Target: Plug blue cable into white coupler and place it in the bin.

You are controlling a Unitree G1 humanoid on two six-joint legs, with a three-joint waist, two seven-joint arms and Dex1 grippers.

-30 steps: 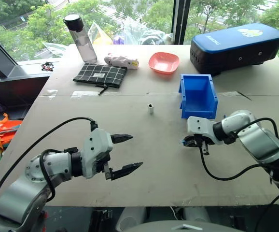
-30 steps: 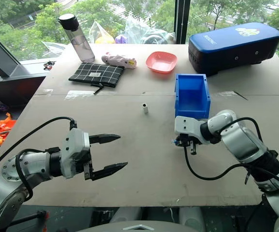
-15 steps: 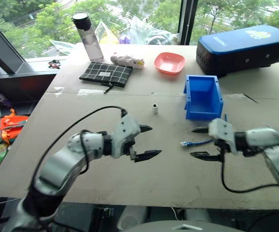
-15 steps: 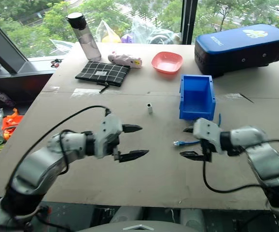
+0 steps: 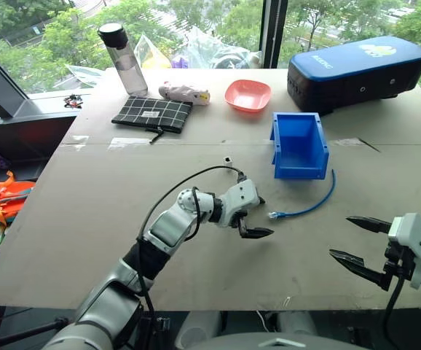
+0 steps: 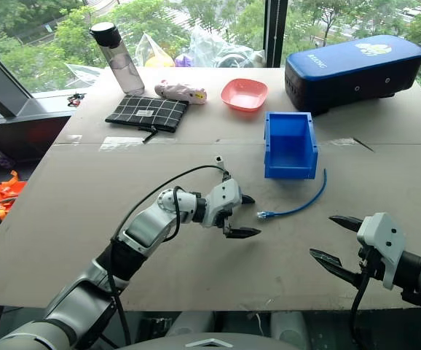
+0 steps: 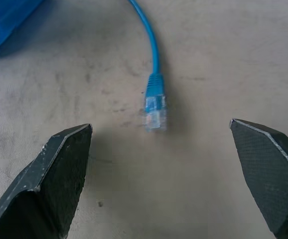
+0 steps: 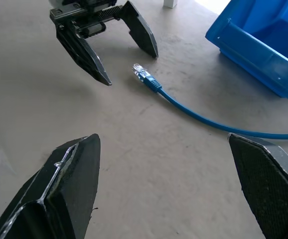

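Reaching for the blue cable (image 5: 307,206), which lies on the bench (image 5: 123,211) beside the bin (image 5: 298,144); left hand (image 5: 253,216) wide open, empty, at its plug; right hand (image 5: 361,243) open, empty; white coupler (image 5: 227,160) stands apart; next, close on plug.

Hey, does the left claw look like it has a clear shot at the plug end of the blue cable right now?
Probably yes. The left claw is open and aimed at the plug of the blue cable, which lies flat on bare table just ahead, with nothing between them.
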